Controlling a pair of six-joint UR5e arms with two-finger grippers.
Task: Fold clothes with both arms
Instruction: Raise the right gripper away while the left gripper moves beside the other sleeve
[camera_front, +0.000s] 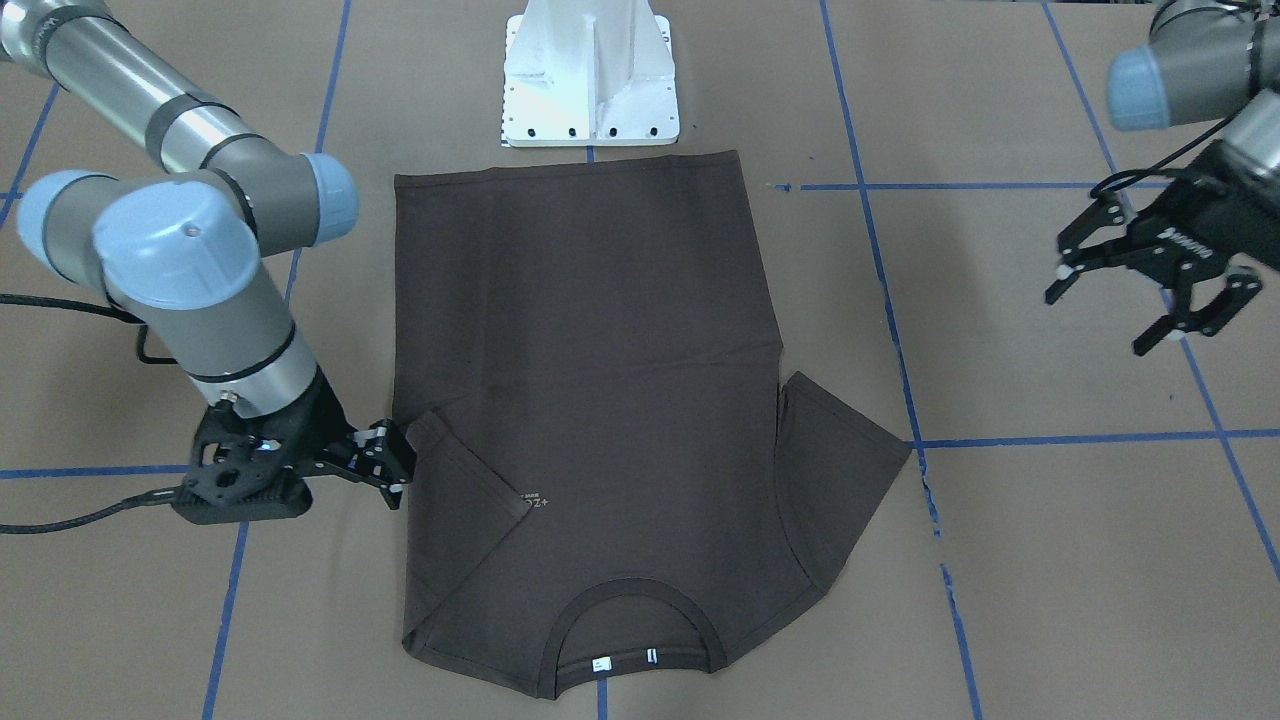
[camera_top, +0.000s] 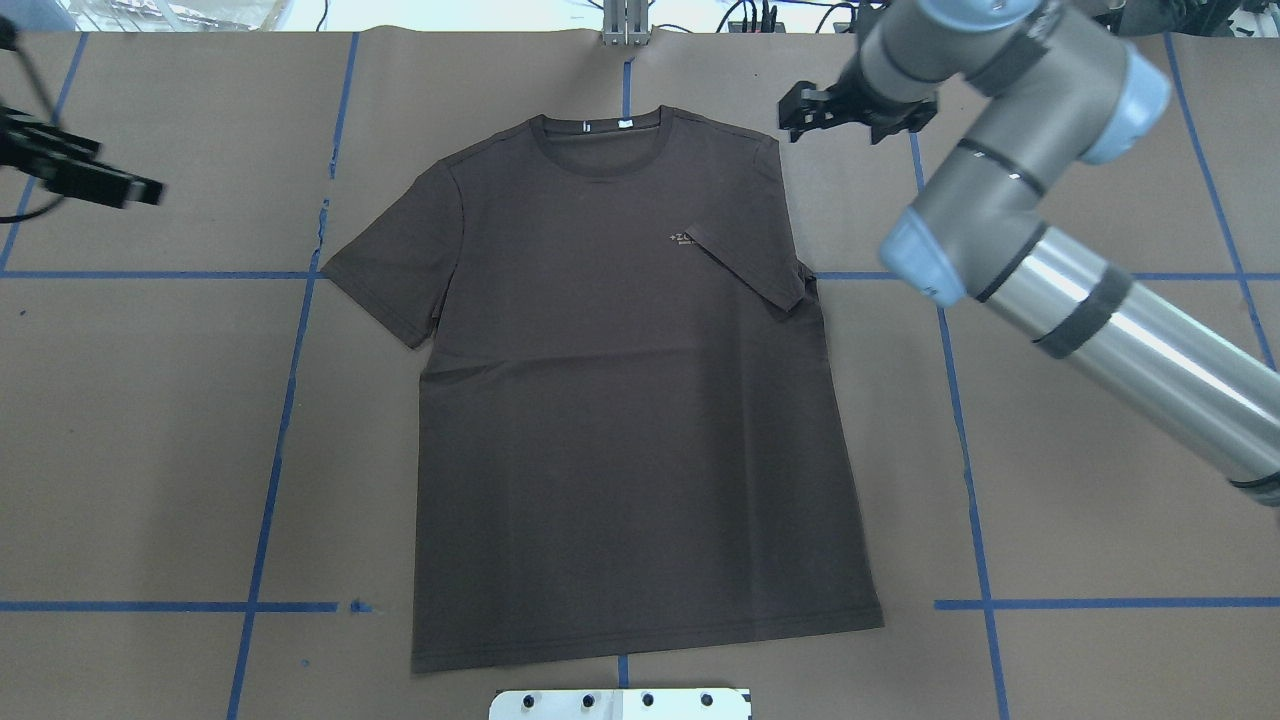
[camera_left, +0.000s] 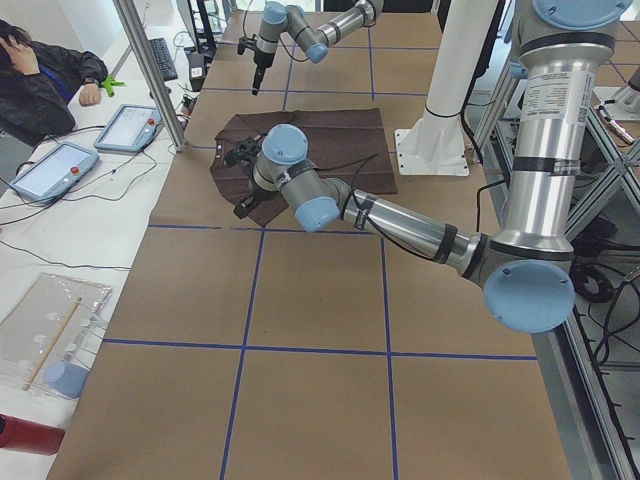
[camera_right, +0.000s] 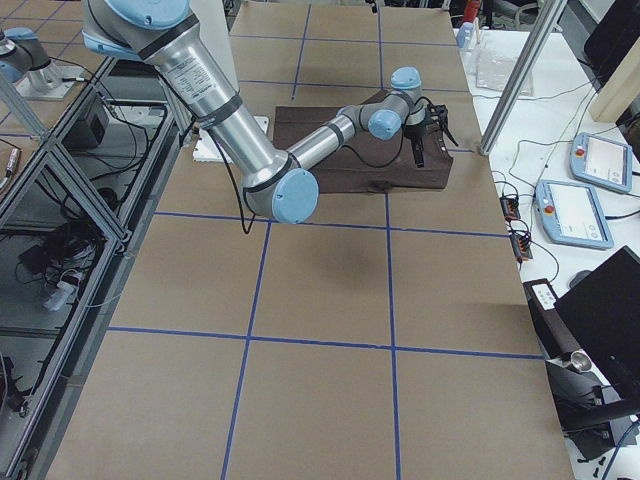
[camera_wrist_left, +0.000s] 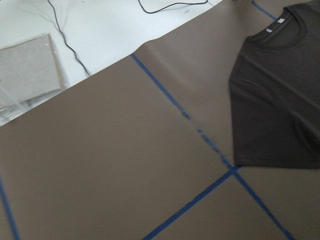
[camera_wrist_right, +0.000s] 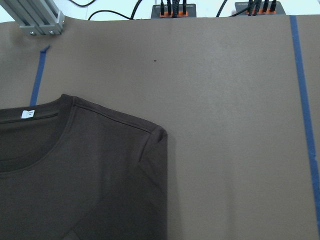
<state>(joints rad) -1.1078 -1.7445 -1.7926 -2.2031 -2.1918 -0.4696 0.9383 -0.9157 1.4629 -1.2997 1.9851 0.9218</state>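
Observation:
The dark brown T-shirt (camera_front: 600, 350) (camera_top: 620, 400) lies flat and front up on the brown table, collar away from the robot. One sleeve (camera_top: 750, 265) is folded in over the chest beside the pale logo. The other sleeve (camera_top: 390, 270) lies spread out. My right gripper (camera_front: 400, 468) is open and empty beside the folded sleeve's shoulder edge (camera_top: 855, 115), raised above the table. My left gripper (camera_front: 1150, 290) is open and empty, well off to the spread sleeve's side (camera_top: 90, 180). Both wrist views show part of the shirt (camera_wrist_left: 280, 100) (camera_wrist_right: 75, 175) but no fingers.
The white pedestal base (camera_front: 590, 80) stands at the shirt's hem side. Blue tape lines (camera_top: 290, 400) cross the brown table cover. In the exterior left view a seated person (camera_left: 40, 80) and tablets (camera_left: 130, 125) are at a side desk beyond an aluminium post (camera_left: 150, 70).

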